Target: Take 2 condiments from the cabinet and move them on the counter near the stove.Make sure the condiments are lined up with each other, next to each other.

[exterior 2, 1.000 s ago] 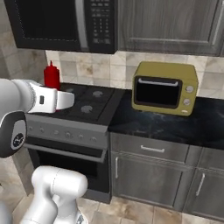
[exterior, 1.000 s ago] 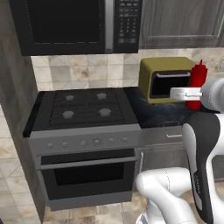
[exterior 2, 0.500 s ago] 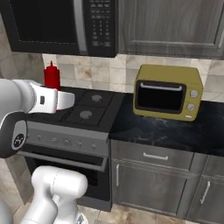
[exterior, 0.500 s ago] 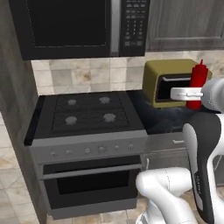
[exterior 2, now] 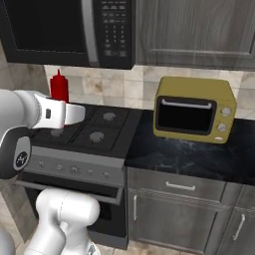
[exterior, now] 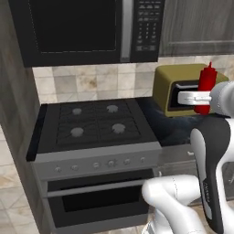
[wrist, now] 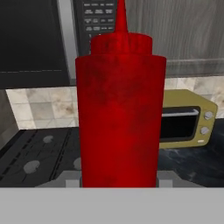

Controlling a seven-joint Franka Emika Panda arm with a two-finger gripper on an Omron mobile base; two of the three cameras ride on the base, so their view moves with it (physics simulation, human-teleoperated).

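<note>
My gripper (exterior: 204, 98) is shut on a red squeeze bottle (exterior: 207, 83) with a pointed cap, one of the condiments, and holds it upright in the air. In the left base view it hangs in front of the toaster oven, above the black counter (exterior: 176, 133). In the right base view the bottle (exterior 2: 59, 87) and gripper (exterior 2: 60, 104) appear over the left side of the stove (exterior 2: 102, 130). The hand view has the bottle (wrist: 120, 109) close up between the gripper (wrist: 119, 181) fingers. The stove (exterior: 93, 123) is bare. The dark grey cabinet (exterior 2: 199, 30) hangs above, door shut.
An olive-yellow toaster oven (exterior 2: 191, 109) stands on the counter (exterior 2: 199, 159) right of the stove. A black microwave (exterior: 82, 27) hangs over the burners. Grey drawers (exterior 2: 179, 187) sit below the counter. A dark tall panel (exterior: 18, 137) borders the stove's left side.
Both base views have shifted slightly, so the base has moved a little. The red bottle stays in the same grip and in the same place relative to the arm.
</note>
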